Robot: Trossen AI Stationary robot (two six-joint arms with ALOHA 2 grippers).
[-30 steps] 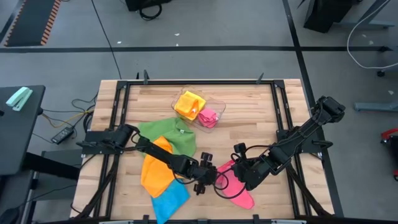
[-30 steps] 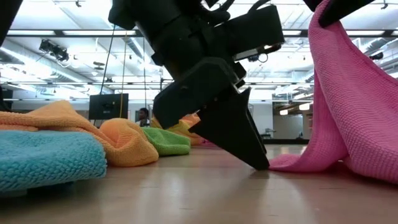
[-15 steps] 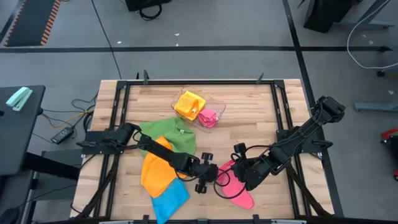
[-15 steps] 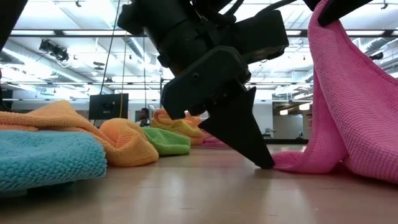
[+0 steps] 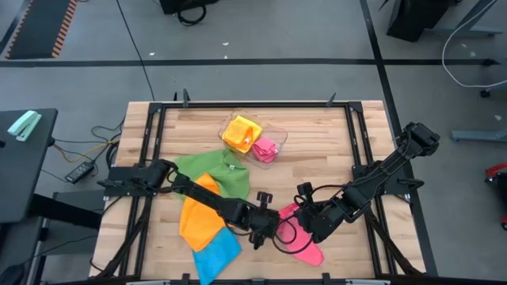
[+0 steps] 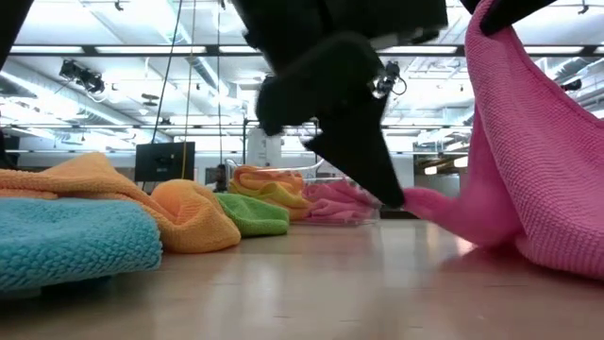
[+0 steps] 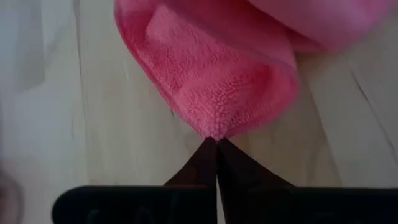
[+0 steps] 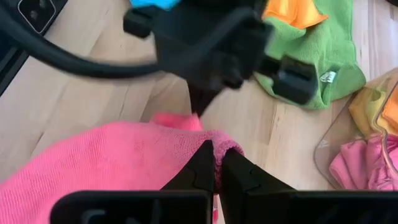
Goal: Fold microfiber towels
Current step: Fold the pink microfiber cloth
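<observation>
The pink towel [image 5: 299,240] lay near the table's [image 5: 317,150] front edge, right of centre, partly lifted off the wood. The left gripper [image 7: 217,144] was clamped on one corner of it, raised just clear of the surface in the low view. The right gripper [image 8: 216,163] pinched another edge of the same towel, fingers together on the cloth. Left of them lay the orange towel [image 5: 198,218], the blue towel [image 5: 215,255] at the front edge, and the green towel [image 5: 215,169]. A clear tray [image 5: 277,138] behind held yellow and pink cloths. Bare wood stayed open along the right side and back corners.
</observation>
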